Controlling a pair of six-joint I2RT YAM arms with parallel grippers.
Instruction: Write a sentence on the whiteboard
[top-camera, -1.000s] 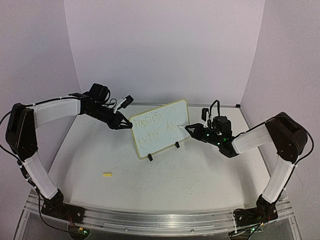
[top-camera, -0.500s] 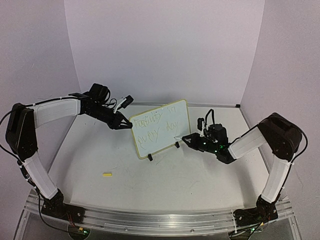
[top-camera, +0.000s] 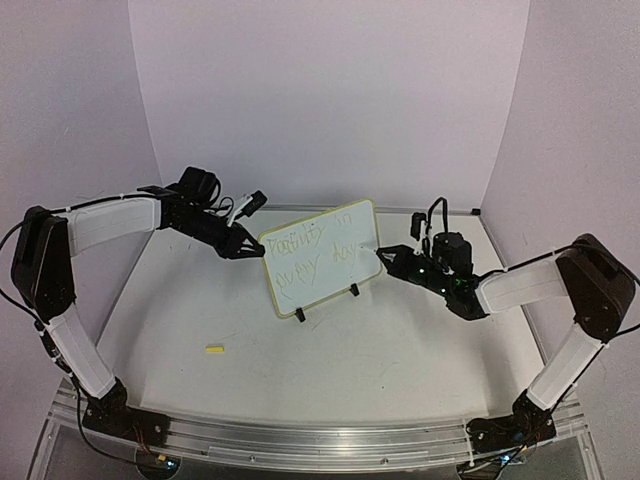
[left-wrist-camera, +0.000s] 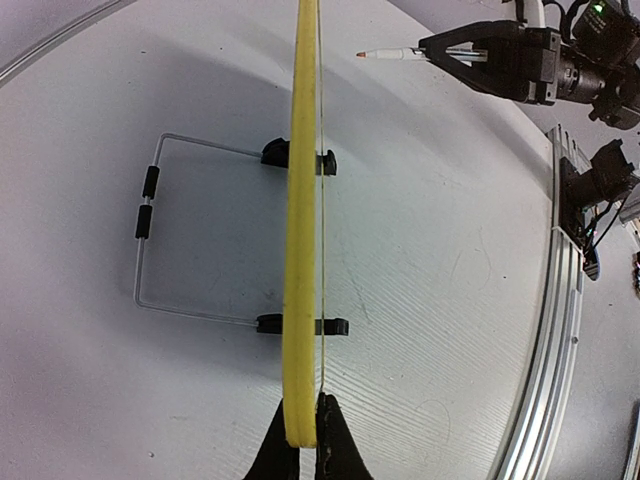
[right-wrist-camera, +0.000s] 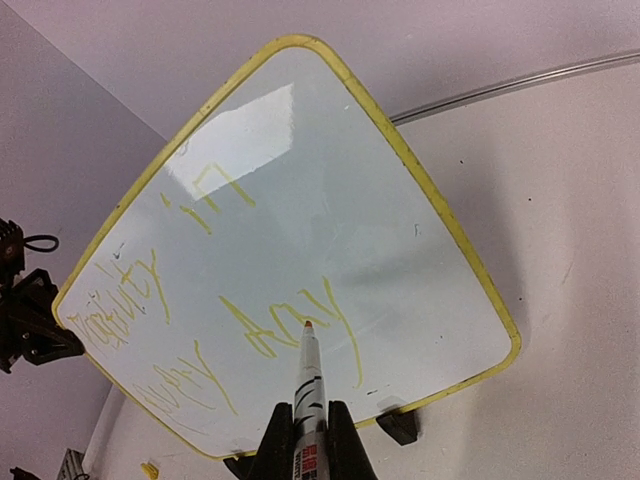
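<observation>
the whiteboard (top-camera: 320, 257) stands upright on the table (top-camera: 380, 345), the left gripper (left-wrist-camera: 305, 445) pinching its side rim — the right gripper (right-wrist-camera: 308, 440) clamps a marker (right-wrist-camera: 308, 385) (tip just short of the face) by the sentence (right-wrist-camera: 250, 325), lower line.

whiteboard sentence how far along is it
Done: two lines of handwriting cross the whiteboard. In hand: the left gripper clamps the board's edge, and the right gripper holds a marker, its tip just off the face by the second line's last word. Left: I cannot tell whether more words follow; room remains after it.
</observation>
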